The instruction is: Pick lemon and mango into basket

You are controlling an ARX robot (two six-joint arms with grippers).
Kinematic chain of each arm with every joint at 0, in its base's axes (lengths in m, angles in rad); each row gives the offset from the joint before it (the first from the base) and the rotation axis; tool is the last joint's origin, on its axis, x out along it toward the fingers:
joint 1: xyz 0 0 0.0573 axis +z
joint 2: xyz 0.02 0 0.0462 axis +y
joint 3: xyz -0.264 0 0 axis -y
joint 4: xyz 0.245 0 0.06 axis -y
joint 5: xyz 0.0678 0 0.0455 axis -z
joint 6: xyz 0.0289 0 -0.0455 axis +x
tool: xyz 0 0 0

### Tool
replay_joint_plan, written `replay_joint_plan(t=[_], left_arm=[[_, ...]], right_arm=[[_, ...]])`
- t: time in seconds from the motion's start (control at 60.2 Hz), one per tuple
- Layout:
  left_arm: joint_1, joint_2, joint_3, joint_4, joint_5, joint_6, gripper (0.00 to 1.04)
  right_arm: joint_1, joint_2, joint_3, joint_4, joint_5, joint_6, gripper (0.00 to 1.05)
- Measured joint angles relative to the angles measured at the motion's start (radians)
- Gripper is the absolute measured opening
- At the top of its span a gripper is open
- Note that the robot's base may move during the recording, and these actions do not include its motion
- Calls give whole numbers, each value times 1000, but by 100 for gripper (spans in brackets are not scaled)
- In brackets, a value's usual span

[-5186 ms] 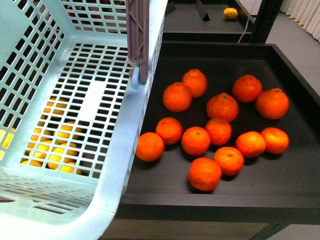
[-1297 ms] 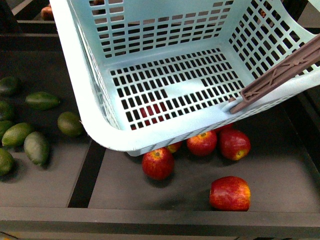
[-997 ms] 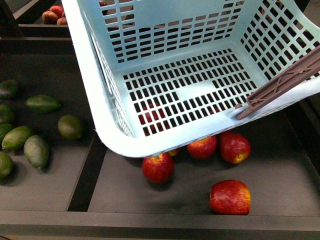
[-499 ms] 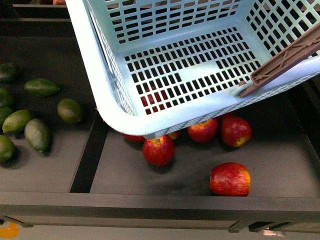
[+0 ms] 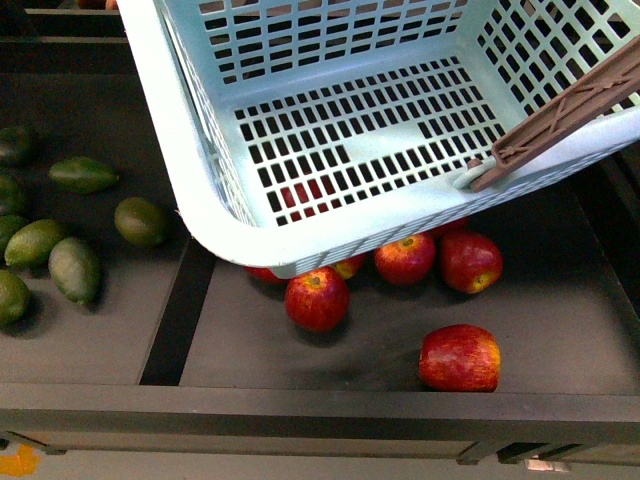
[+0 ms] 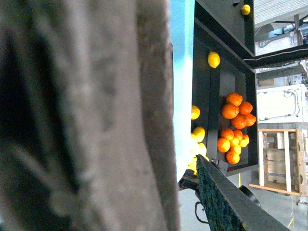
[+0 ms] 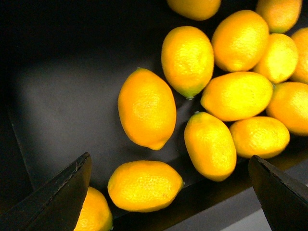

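The light aqua basket (image 5: 190, 190) hangs empty and tilted above a tray of red apples, its brown handle (image 5: 560, 115) at the right. In the left wrist view the blurred handle (image 6: 96, 115) fills the frame beside a strip of aqua basket wall (image 6: 182, 72), and my left gripper (image 6: 185, 185) is shut on the basket, one dark finger (image 6: 226, 202) showing. My right gripper (image 7: 168, 161) is open above several lemons in a dark tray. One lemon (image 7: 144, 185) lies between its fingers and another lemon (image 7: 147, 108) just beyond. No mango shows that I can pick out.
Red apples (image 5: 318, 298) lie under and in front of the basket, one apple (image 5: 460, 357) near the tray's front edge. Green oval fruits (image 5: 74, 270) fill the tray to the left, past a dark divider (image 5: 178, 320). Tangerines (image 6: 235, 126) sit in a far tray.
Ten seconds ago the basket hung beside the tangerine tray; now it hangs over the apples with the handle on the right. In the last second it only shifted slightly.
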Motion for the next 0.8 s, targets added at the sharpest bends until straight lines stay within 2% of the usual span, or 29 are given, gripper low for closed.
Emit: replay_joint_plan(t=[0.083, 0.183, 0.798], left_arm=[[0, 0, 0, 0, 3, 0, 28], [0, 0, 0, 0, 3, 0, 28], [0, 0, 0, 0, 3, 0, 28]], right_arm=[[8, 60, 55, -40, -10, -81, 96], [18, 114, 111, -69, -18, -107, 96], [31, 368, 391, -196, -10, -110, 96]])
